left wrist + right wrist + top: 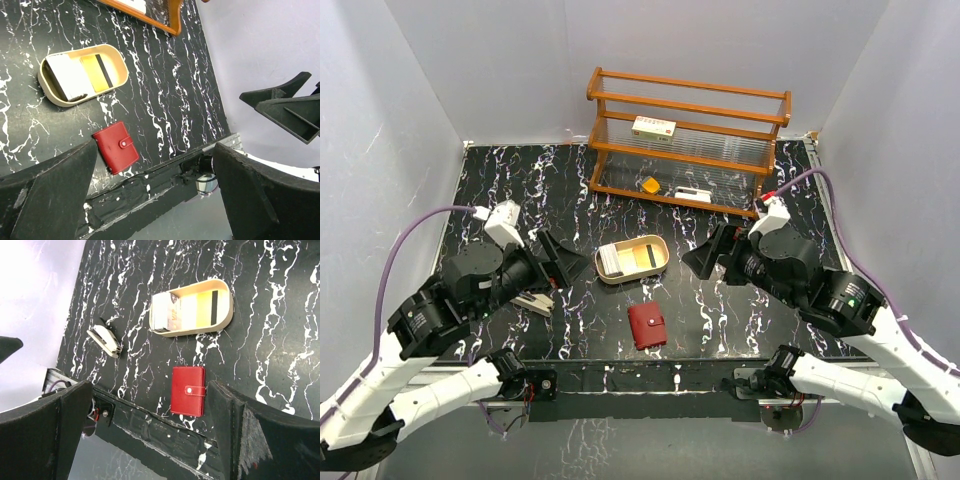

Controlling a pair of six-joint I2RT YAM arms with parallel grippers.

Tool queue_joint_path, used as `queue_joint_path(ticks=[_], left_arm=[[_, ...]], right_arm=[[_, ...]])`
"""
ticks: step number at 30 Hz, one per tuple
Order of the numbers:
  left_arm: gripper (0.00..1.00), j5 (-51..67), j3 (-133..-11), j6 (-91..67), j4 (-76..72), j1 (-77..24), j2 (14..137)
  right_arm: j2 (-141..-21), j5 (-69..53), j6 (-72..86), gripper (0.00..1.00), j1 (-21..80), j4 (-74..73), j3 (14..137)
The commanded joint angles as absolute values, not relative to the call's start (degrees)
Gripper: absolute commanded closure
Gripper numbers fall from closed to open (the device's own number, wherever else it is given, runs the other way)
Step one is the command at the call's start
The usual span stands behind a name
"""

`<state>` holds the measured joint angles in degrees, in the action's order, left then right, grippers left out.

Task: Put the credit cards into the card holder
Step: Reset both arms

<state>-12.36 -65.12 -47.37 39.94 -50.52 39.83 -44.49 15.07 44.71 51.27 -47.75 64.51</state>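
Observation:
The card holder (647, 326) is a dark red case lying shut, its snap tab fastened, near the table's front edge; it also shows in the left wrist view (115, 147) and the right wrist view (188, 390). The credit cards (632, 259) lie in a tan oval tray (657, 271): a yellow one with a black stripe (97, 72) beside a white one (70, 77), also seen from the right wrist (200, 310). My left gripper (568, 262) hovers left of the tray, open and empty (155, 150). My right gripper (703, 254) hovers to its right, open and empty (150, 387).
A wooden rack (690, 105) stands at the back with a white red-marked box (654, 127) on its shelf and an orange wedge (650, 185) at its foot. A small stapler-like object (532, 302) lies under the left arm. Grey walls close three sides.

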Motion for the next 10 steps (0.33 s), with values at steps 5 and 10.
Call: queue_joint_path(ticks=[5, 10], left_arm=[[0.01, -17.03, -61.42, -47.73, 38.98, -50.47, 37.09], [0.01, -16.71, -62.46, -48.52, 42.02, -50.45, 39.65]], right_arm=[[-44.26, 16.15, 45.86, 0.02, 51.15, -43.8, 63.18], [-44.24, 15.59, 46.04, 0.02, 51.15, -43.33, 62.58]])
